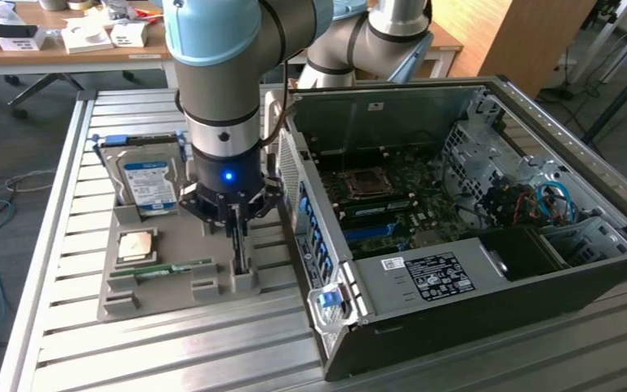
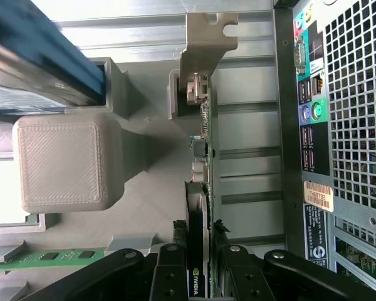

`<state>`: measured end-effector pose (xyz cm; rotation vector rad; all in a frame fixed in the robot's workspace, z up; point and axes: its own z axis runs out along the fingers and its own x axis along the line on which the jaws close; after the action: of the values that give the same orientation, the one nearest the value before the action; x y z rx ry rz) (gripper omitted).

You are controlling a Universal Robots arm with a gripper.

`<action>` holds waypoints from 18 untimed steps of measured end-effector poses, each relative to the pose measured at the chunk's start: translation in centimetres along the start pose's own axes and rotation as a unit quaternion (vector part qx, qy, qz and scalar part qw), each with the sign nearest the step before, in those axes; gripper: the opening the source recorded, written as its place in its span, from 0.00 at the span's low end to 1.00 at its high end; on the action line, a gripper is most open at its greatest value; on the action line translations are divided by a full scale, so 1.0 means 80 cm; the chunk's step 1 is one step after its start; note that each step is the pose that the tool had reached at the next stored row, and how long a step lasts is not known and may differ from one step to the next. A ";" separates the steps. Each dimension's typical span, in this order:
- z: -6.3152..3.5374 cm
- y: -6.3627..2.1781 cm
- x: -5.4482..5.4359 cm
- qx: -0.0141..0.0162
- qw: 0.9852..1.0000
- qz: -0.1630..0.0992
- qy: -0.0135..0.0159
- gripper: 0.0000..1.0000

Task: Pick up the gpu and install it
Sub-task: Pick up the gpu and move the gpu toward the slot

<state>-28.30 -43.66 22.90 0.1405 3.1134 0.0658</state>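
Straddling the gpu (image 2: 203, 144), the gripper (image 2: 198, 260) has closed on it; a pinch is most likely. A firm, straight hold is needed.

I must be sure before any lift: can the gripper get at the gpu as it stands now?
Probably yes. The gripper sits astride the gpu, which stands on edge in the gray holder; the computer case beside it stands apart.
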 end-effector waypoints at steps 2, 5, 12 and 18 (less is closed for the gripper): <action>0.000 0.000 0.000 0.000 1.000 0.000 0.000 0.27; 0.000 0.000 0.000 0.000 1.000 0.000 0.000 0.27; 0.000 0.000 0.000 0.000 1.000 0.000 0.000 0.27; -0.010 0.000 0.000 0.000 1.000 0.000 0.000 0.27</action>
<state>-28.30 -43.66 23.74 0.1406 3.1133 0.0659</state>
